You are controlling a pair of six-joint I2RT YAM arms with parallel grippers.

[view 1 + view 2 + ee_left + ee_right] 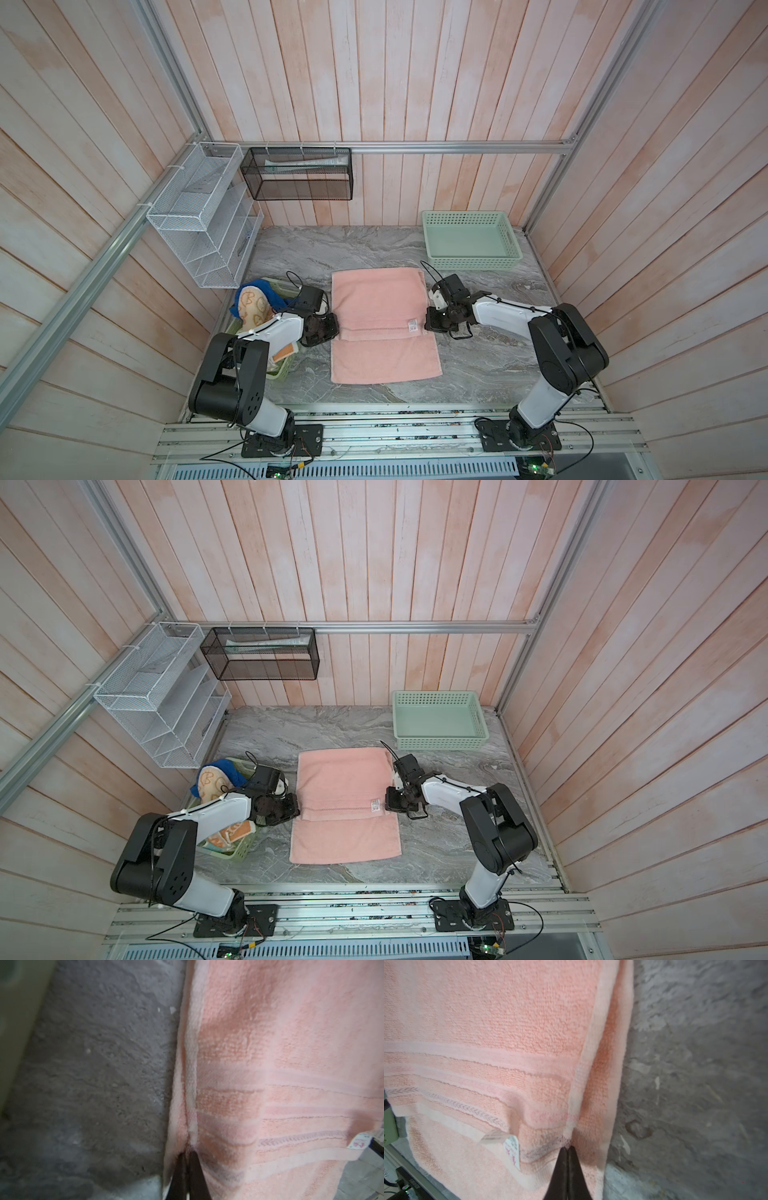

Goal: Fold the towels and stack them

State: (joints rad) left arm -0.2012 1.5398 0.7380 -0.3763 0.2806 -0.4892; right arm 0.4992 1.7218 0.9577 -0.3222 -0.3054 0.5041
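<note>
1. Top views: a grey marbled table (332,249) fills the floor of a booth closed on three sides by pale pink plank walls (415,83). A metal rail (457,146) runs across the back wall.
2. At the far left a white wire rack (199,220) and a black mesh basket (299,174) hang from the frame, above the table.
3. The pink towel (378,311) lies flat in the middle of the table. Its far part is folded forward over itself, so the doubled part sits at the back and a single layer sticks out at the front. A white label (412,326) shows near the right end of the folded edge.
4. The left gripper (334,327) sits at the left end of that folded edge. In the left wrist view its fingertips (179,1174) are pressed together with the towel's side hem pinched between them.
5. The right gripper (429,322) sits at the right end. In the right wrist view its fingertips (560,1167) are likewise closed on the hem.
6. A green basket (278,374) stands at the table's left edge, partly under the left arm and near the pink towel. A blue towel (262,286) and an orange-and-cream towel (253,309) are heaped in it.
7. A far green basket (465,216) stands in the far right corner, apart from the towel.
8. Bare table lies behind the towel up to the back wall, to its right beneath the right arm, and in a strip before the front edge.
</note>
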